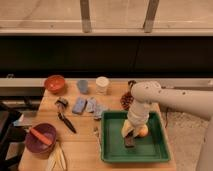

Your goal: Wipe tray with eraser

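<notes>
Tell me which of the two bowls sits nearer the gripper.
Neither is close, but the purple bowl at the table's front left is nearer the gripper, shut on the eraser in the tray; the orange bowl sits farther back.

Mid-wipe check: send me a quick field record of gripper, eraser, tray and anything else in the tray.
gripper: over the tray's middle, pointing down, shut on eraser
eraser: dark block under the gripper, on the tray floor
tray: green, at the table's front right
also in tray: apple, just right of the gripper
left of tray: purple bowl
</notes>
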### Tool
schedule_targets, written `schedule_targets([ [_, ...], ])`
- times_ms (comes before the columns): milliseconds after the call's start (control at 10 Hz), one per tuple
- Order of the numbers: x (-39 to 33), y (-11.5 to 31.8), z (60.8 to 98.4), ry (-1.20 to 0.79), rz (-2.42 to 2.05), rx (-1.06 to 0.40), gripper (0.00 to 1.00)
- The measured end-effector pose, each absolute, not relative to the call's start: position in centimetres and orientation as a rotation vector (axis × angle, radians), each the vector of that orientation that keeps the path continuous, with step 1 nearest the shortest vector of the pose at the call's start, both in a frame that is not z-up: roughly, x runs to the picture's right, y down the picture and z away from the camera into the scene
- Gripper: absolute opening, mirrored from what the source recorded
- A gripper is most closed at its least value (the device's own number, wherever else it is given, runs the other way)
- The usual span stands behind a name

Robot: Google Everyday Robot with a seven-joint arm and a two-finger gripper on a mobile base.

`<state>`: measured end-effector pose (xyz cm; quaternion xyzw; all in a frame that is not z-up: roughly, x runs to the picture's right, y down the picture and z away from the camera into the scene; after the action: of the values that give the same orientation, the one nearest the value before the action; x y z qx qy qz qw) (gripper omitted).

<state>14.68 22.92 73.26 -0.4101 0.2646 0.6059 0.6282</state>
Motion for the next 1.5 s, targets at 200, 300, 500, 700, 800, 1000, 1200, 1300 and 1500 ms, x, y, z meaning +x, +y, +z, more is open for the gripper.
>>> schedule_targets([
  [200,14.5,22.9,73.3,0.605,1.386,-0.94,0.06],
  [300,14.6,22.9,73.3,0.605,1.385,-0.94,0.06],
  [500,13.9,22.9,73.7,0.615,1.362,-0.935,0.06],
  [700,11.5,23.5,75.7,0.65,1.336,-0.946,0.06],
  [800,10.5,23.9,76.7,0.669,1.33,-0.957,0.06],
  [1000,10.4,25.0,77.9,0.708,1.332,-0.973,0.06],
  [1200,11.6,25.5,78.0,0.73,1.343,-0.966,0.06],
  [1300,12.0,25.2,78.1,0.738,1.351,-0.957,0.06],
  [1500,11.7,24.8,78.3,0.733,1.352,-0.953,0.06],
])
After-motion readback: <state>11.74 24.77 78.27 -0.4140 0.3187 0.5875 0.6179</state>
